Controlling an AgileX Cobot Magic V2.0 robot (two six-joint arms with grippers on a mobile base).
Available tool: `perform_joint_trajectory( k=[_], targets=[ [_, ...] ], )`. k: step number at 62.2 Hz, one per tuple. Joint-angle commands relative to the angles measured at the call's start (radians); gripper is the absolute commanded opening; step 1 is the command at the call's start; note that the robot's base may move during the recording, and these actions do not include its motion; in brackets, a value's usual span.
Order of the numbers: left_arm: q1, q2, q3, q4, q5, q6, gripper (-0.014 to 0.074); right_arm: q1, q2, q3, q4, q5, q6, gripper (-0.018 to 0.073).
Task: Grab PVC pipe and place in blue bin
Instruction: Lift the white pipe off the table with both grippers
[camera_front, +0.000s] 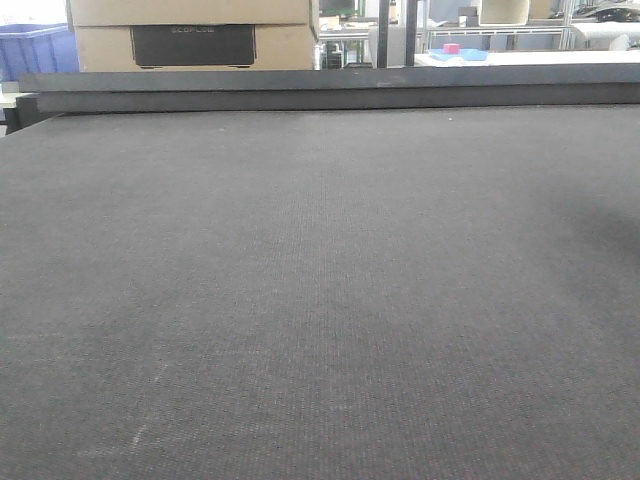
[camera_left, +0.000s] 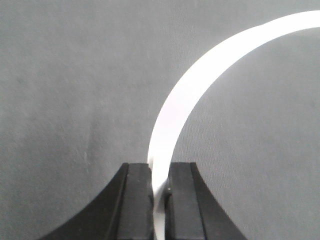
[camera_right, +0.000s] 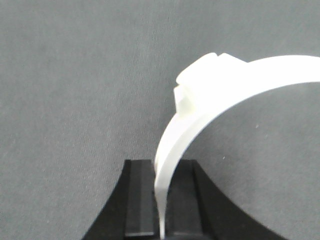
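Note:
In the left wrist view, my left gripper (camera_left: 160, 172) is shut on the thin white wall of a PVC pipe (camera_left: 200, 75), whose rim curves up and to the right over the grey mat. My right gripper (camera_right: 165, 170) is likewise shut on a white curved PVC pipe wall (camera_right: 240, 80), which carries a raised blocky tab (camera_right: 192, 92). I cannot tell whether both hold the same piece. Neither gripper nor any pipe shows in the front view. A blue bin (camera_front: 35, 50) stands beyond the table's far left corner.
A dark grey felt-like table (camera_front: 320, 300) fills the front view, with a raised dark ledge (camera_front: 330, 90) along its far edge. Behind it stand cardboard boxes (camera_front: 195, 30), metal posts and a white bench with small pink and blue items (camera_front: 455, 50).

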Motion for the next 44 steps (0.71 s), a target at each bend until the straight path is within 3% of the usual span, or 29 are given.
perform_joint_trajectory(
  k=[1, 14, 22, 44],
  targets=[
    [-0.006, -0.087, 0.08, -0.018, -0.124, 0.003, -0.0111, 0.0, -0.059, 0.063, 0.001, -0.091, -0.011, -0.0169],
    [-0.006, -0.299, 0.24, -0.021, -0.311, 0.003, -0.0111, 0.002, -0.238, 0.257, 0.001, -0.287, -0.022, -0.0169],
    [-0.006, -0.392, 0.261, -0.021, -0.281, 0.003, -0.0111, 0.026, -0.35, 0.328, 0.001, -0.357, -0.022, -0.0169],
    [-0.018, -0.514, 0.261, 0.006, -0.284, 0.003, -0.0111, 0.109, -0.587, 0.335, 0.003, -0.357, -0.022, -0.0169]
  ],
)
